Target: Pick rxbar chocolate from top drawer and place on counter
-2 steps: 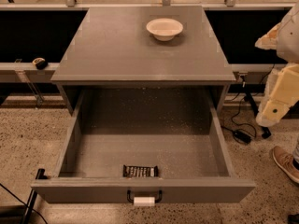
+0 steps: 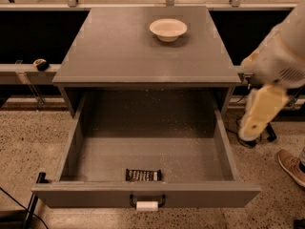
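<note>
**Reaching for the bar just begun**

The gripper (image 2: 259, 113) hangs outside the top drawer (image 2: 71, 149), beyond its right wall. It is open and has no hold of the bar. The rxbar chocolate (image 2: 143, 175) lies flat on the drawer floor, against the middle of the front wall. Its long axis runs along that wall, ends toward the side walls, lettering up. Next, I reckon, the arm must swing over the drawer, drop near the front wall and grip across the bar's narrow width.
</note>
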### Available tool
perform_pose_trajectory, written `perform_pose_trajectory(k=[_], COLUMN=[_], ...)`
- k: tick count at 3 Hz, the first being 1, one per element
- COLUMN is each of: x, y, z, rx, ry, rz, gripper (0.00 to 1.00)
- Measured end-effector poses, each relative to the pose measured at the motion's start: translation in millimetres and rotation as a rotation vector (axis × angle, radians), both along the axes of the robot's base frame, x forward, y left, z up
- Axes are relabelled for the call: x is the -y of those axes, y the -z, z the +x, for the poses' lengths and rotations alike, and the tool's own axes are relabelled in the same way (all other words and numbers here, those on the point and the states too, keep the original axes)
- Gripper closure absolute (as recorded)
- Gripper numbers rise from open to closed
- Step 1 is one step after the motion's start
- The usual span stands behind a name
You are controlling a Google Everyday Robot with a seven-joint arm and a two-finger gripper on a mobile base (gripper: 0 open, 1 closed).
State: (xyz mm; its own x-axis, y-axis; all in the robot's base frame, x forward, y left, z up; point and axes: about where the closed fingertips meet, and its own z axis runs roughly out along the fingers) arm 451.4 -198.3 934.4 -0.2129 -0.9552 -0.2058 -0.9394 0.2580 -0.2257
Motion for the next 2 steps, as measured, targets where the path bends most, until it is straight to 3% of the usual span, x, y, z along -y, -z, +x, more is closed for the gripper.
perform_pose_trajectory(k=[1, 2], x=[-16.4, -16.4], y=[98.7, 98.8], z=[-4.1, -4.1], rx=[-0.024, -0.024], ry=[-0.028, -0.028], rz=[0.093, 0.093], gripper=[0.00, 0.00])
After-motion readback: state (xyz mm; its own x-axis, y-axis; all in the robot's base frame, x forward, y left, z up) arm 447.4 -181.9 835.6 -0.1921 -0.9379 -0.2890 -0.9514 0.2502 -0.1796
